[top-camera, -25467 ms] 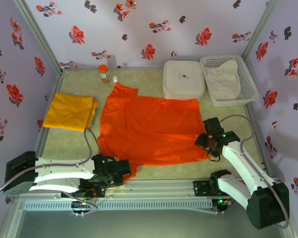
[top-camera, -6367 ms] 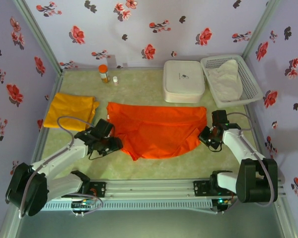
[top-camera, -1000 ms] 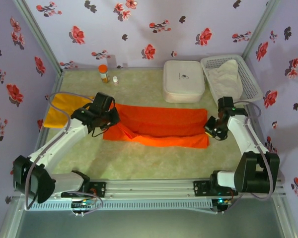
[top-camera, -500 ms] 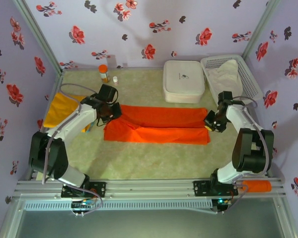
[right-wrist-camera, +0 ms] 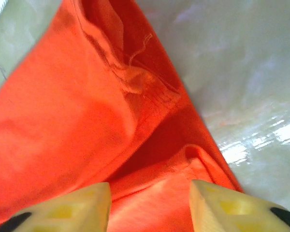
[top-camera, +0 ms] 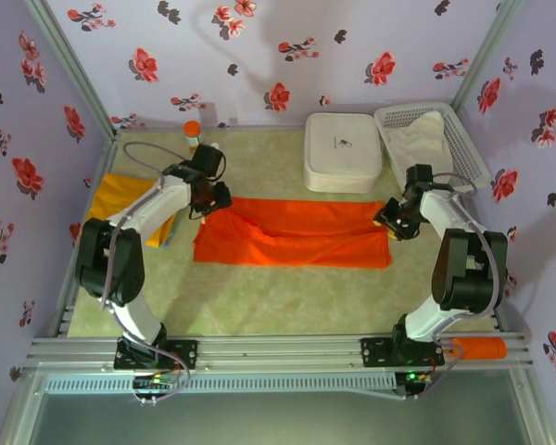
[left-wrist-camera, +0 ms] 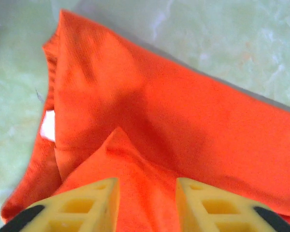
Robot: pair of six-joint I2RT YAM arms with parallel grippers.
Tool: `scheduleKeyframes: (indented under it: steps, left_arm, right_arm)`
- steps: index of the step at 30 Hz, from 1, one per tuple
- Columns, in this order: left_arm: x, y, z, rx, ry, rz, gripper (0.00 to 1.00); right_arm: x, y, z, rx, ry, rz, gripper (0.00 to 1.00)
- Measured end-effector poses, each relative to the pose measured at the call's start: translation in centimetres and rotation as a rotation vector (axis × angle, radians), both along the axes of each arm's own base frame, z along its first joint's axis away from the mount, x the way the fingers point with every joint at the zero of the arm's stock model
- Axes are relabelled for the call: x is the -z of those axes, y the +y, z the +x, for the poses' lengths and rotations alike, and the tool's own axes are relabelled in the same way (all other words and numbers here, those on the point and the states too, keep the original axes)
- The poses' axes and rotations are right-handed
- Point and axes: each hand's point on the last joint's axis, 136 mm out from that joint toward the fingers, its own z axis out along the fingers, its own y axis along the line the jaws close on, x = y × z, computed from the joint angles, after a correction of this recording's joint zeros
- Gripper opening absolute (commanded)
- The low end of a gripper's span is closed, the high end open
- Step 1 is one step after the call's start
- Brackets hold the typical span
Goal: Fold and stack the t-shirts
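Note:
The orange-red t-shirt [top-camera: 292,236] lies mid-table, folded into a long flat band. My left gripper [top-camera: 215,198] is over its far left corner. In the left wrist view this gripper [left-wrist-camera: 147,186] is open, with a loose peak of orange cloth [left-wrist-camera: 135,159] below the gap. My right gripper [top-camera: 390,222] hovers at the band's right end. It is open too [right-wrist-camera: 150,191], above a folded hem [right-wrist-camera: 150,87]. The mustard t-shirt [top-camera: 120,197] lies folded at the left edge, partly behind my left arm.
A white case [top-camera: 343,151] stands at the back, with a white basket [top-camera: 464,148] holding pale cloth [top-camera: 417,141] to its right. An orange-capped bottle [top-camera: 193,132] stands at the back left. Flowered walls close three sides.
Both grippers were open before and are open now, over the orange-red shirt's edge. The shirt now lies as a folded band, and both arms have shifted toward the back.

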Motion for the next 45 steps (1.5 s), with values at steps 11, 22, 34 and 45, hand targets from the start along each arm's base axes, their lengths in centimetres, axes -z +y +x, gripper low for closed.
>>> scheduleKeyframes:
  steps: [11,22,34,45]
  left_arm:
    - [-2.2,1.9,-0.8,-0.015,-0.038,0.006,0.58]
    - [2.6,-2.7,-6.6,0.094,0.064,-0.003,0.52]
    - [8.6,-1.7,-8.1,0.108,0.222,0.077,0.51]
    - [8.9,-1.8,-1.2,0.138,0.224,0.091,0.49]
  right_arm:
    - [-5.1,2.2,1.6,-0.063,-0.208,0.018,0.75]
    - [0.0,3.8,3.9,-0.127,-0.136,-0.025,0.34]
    - [4.8,4.1,3.9,-0.17,-0.012,-0.162,0.33]
    - [4.9,6.5,-4.6,-0.234,0.084,-0.109,0.35]
